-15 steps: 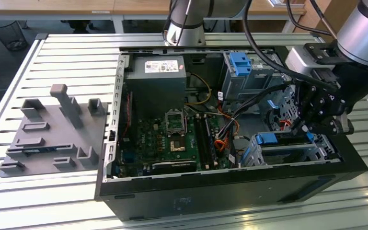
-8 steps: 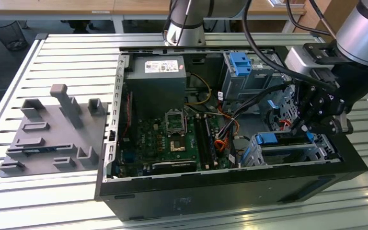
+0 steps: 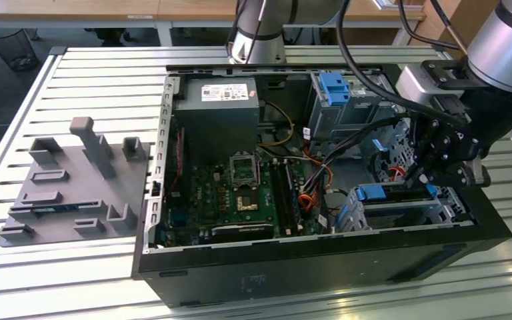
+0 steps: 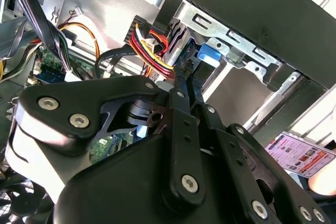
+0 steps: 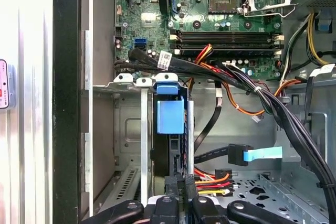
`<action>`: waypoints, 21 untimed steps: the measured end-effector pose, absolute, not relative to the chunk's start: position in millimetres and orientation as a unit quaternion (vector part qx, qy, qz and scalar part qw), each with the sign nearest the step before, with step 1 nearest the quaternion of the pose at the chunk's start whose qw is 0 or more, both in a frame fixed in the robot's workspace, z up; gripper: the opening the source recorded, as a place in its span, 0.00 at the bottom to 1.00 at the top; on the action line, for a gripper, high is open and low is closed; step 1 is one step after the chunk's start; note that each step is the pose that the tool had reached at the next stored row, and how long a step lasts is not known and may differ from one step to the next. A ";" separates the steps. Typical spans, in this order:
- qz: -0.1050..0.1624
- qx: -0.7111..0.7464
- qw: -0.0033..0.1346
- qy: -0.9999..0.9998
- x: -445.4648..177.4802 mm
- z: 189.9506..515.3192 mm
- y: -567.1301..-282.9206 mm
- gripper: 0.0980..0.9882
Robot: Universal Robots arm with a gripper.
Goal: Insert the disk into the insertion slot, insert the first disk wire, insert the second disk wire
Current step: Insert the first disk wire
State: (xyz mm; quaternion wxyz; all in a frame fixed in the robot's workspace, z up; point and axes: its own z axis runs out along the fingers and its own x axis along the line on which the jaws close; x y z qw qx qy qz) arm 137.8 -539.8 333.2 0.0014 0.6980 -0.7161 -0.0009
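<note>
The disk (image 5: 170,116) sits in the insertion slot (image 5: 134,129) at the corner of the open computer case (image 3: 327,267) on the exterior view's right, its blue carrier tab showing at the slot's mouth. The gripper (image 5: 176,182) reaches into the case just beside it. Its fingers are drawn nearly together and appear to pinch the black plug of the power wire (image 5: 212,182) with red, yellow and black strands. A data wire (image 5: 241,155) with a pale blue tab lies loose on the case floor, apart from the disk. The case rests on a slatted counter (image 3: 87,67).
</note>
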 end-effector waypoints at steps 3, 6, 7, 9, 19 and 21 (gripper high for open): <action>-0.001 0.698 0.001 -0.716 137.8 332.4 -539.8 0.07; -0.001 0.698 0.001 -0.716 137.8 331.3 -539.9 0.07; -0.001 0.698 0.001 -0.716 137.7 330.8 -539.9 0.07; -0.001 0.698 0.001 -0.716 137.8 329.8 -539.9 0.07; -0.001 0.698 0.001 -0.716 137.7 329.0 -539.9 0.16; -0.001 0.698 0.001 -0.716 137.7 330.5 -539.9 0.16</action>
